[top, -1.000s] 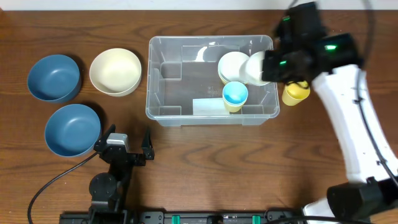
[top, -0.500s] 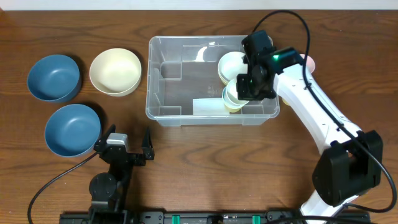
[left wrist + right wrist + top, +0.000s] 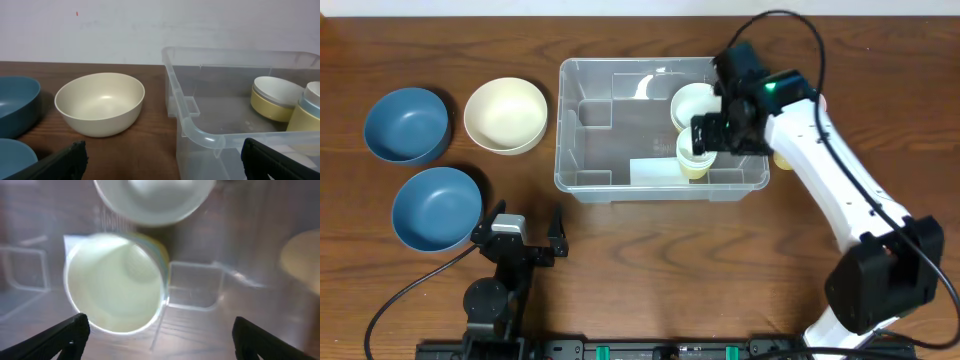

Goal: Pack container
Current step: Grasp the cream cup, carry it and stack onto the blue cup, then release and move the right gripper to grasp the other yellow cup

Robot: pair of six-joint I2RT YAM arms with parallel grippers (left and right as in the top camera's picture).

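The container (image 3: 563,130) sits mid-table against the far edge. A second ago the right gripper (image 3: 160,335) carried a pale cup (image 3: 692,148) in over the right rim. Now that cup sits nested on the stack in the container's near right corner, hiding the blue one, and the gripper hangs just above with fingers spread wide and nothing held (released, by the look of it). That makes one more item packed. Outside remain a yellow cup (image 3: 785,158) by the right wall, a cream bowl (image 3: 505,115) and two blue bowls (image 3: 407,124) toward the left edge. The left gripper (image 3: 527,222) rests at the near edge, also wide and empty.
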